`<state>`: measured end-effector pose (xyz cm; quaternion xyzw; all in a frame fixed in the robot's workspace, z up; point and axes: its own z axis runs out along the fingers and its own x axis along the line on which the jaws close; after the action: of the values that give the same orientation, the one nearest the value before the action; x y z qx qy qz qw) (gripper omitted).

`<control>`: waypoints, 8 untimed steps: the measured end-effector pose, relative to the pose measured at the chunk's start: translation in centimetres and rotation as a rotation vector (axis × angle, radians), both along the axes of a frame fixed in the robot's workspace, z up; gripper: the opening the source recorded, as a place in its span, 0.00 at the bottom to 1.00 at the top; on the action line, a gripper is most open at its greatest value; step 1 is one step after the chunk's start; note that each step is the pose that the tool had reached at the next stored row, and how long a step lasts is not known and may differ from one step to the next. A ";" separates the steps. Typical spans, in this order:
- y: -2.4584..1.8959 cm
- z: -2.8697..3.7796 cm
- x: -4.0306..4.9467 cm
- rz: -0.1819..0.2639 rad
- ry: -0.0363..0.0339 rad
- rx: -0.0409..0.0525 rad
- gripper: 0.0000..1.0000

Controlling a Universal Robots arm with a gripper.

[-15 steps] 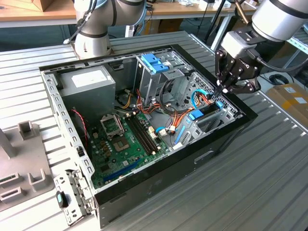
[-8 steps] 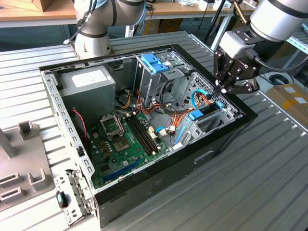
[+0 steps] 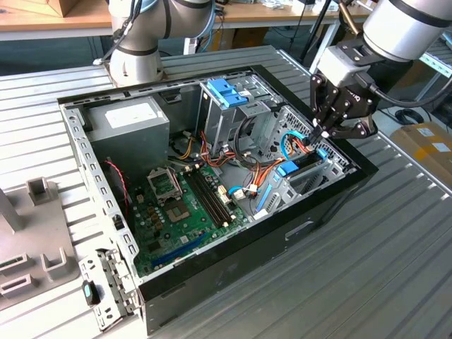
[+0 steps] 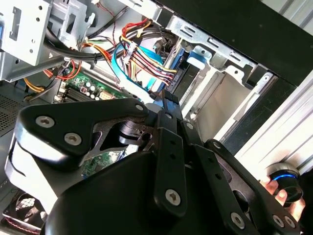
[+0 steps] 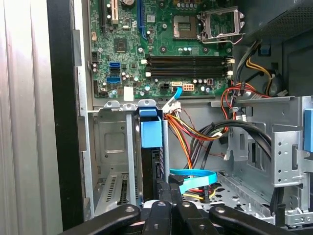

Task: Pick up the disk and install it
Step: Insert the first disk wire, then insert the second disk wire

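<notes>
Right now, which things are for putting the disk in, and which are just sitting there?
For the job:
- the disk, standing on edge in its bay with blue rails
- the gripper, right above the disk
- the drive bay holding it

Just sitting there:
- the green motherboard
- the grey power-supply box
- the blue latch on the other cage

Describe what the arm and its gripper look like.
The arm is built of rounded silver-grey tube sections, with a light grey block at its wrist. The gripper is matt black, made of flat linked plates joined by round silver screw heads, clearest in the second wrist view. A black cable trails beside it.
</notes>
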<state>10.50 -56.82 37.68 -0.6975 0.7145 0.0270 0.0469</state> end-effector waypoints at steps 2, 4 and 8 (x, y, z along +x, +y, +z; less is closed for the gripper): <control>0.00 0.00 -0.01 0.000 0.0000 0.0000 0.11; 0.00 0.00 -0.06 0.000 0.0000 0.0000 0.11; 0.00 0.74 -0.25 -0.001 0.0000 0.0002 0.42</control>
<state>10.26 -56.83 38.42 -0.6973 0.7148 0.0271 0.0470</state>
